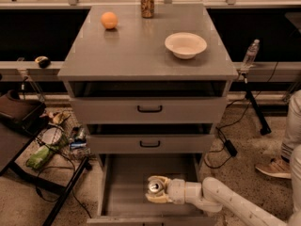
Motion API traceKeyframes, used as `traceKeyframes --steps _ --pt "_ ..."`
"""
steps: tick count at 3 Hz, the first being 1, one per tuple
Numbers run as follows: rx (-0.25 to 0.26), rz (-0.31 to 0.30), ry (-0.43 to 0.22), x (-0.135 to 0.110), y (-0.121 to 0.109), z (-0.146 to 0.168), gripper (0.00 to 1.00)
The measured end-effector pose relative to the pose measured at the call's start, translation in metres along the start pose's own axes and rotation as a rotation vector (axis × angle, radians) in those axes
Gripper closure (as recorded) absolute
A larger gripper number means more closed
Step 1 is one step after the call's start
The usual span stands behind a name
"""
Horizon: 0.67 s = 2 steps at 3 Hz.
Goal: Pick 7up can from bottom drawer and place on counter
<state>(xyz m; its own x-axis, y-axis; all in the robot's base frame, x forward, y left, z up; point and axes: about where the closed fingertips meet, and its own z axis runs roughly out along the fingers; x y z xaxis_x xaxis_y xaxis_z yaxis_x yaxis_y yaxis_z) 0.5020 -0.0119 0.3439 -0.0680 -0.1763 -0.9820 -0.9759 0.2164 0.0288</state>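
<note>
The bottom drawer [123, 180] is pulled open, a shallow grey tray below the two upper drawers. The 7up can [154, 186] is held over it near the centre; only its silver top and a little pale body show. My gripper [154, 191] reaches in from the lower right, and its pale fingers [159, 198] are closed around the can well above the drawer floor. The white arm [221, 201] trails off to the bottom right corner. The grey counter [141, 53] tops the cabinet.
On the counter stand a brown-gold can [147, 3] at the back, an orange ball [109, 20] at back left and a white bowl [186, 45] at right. A cluttered black stand [44, 147] is left of the drawer. A person's shoe [275, 167] is at right.
</note>
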Motion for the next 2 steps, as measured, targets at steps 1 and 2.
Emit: traceKeyframes --steps 1,2 --pt "-0.095 0.064 -0.053 -0.122 0.019 -0.072 1.00" --pt "-0.108 0.056 -0.072 -0.212 -0.004 -0.117 1.00"
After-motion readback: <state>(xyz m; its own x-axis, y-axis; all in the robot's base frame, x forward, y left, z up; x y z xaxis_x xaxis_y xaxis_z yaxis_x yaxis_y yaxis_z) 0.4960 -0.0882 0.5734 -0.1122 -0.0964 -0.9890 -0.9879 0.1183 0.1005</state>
